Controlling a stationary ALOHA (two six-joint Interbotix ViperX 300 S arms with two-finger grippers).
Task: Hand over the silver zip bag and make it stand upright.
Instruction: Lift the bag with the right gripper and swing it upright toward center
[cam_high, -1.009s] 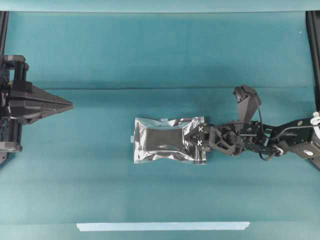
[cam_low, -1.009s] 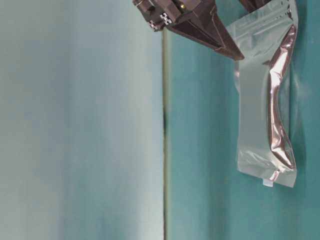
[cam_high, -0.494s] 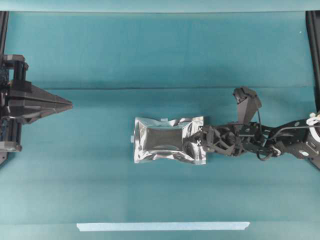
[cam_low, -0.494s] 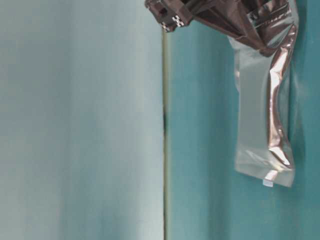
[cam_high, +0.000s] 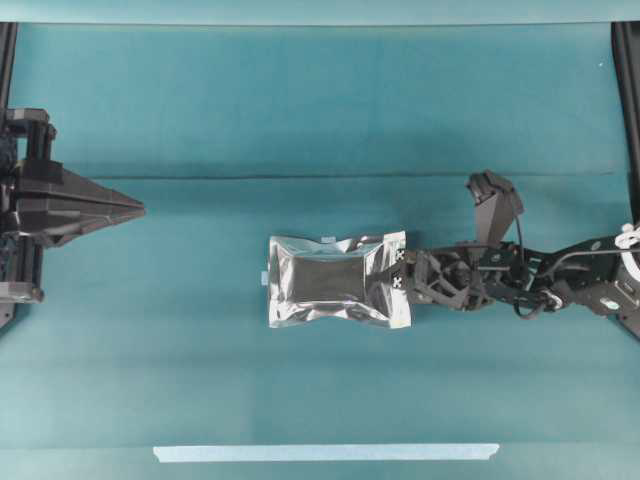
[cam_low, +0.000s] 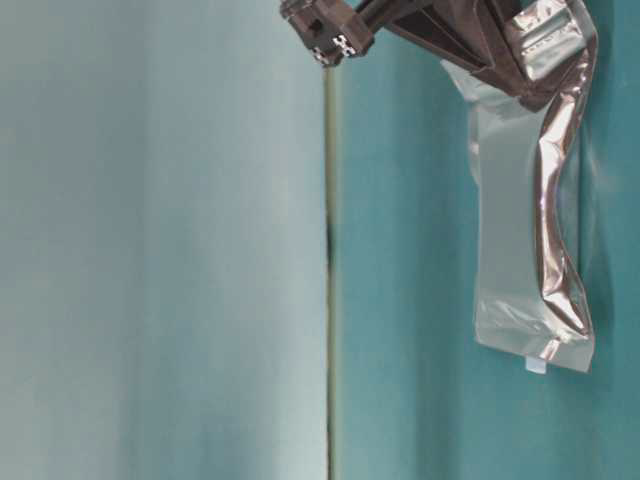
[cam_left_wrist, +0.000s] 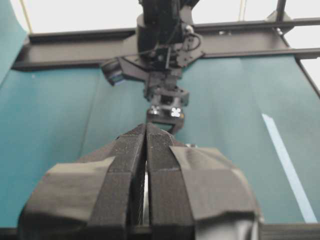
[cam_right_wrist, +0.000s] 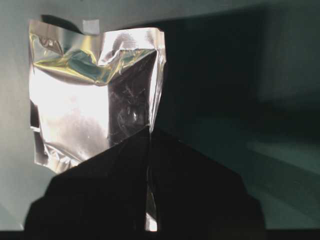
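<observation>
The silver zip bag (cam_high: 325, 282) is a crinkled foil pouch lying lengthwise on the teal cloth at the middle of the overhead view. My right gripper (cam_high: 393, 279) comes in from the right and is shut on the bag's right short end. In the right wrist view the foil (cam_right_wrist: 80, 100) spreads out beyond the closed fingertips, with its edge pinched between them at my right gripper (cam_right_wrist: 150, 131). The table-level view shows the bag (cam_low: 525, 230) with dark fingers (cam_low: 470, 40) clamped on one end. My left gripper (cam_high: 135, 210) is shut and empty at the far left, well away from the bag, and points toward it (cam_left_wrist: 146, 131).
A pale tape strip (cam_high: 325, 452) lies along the front of the cloth, also visible as a tape strip (cam_left_wrist: 287, 165) in the left wrist view. Black frame rails (cam_high: 625, 90) border the table's sides. A fold line (cam_high: 300, 178) crosses the cloth behind the bag.
My right gripper's jaws have closed from wide open onto the bag's right end, crumpling that edge a little. The bag has stayed in place and the left arm has not moved.
</observation>
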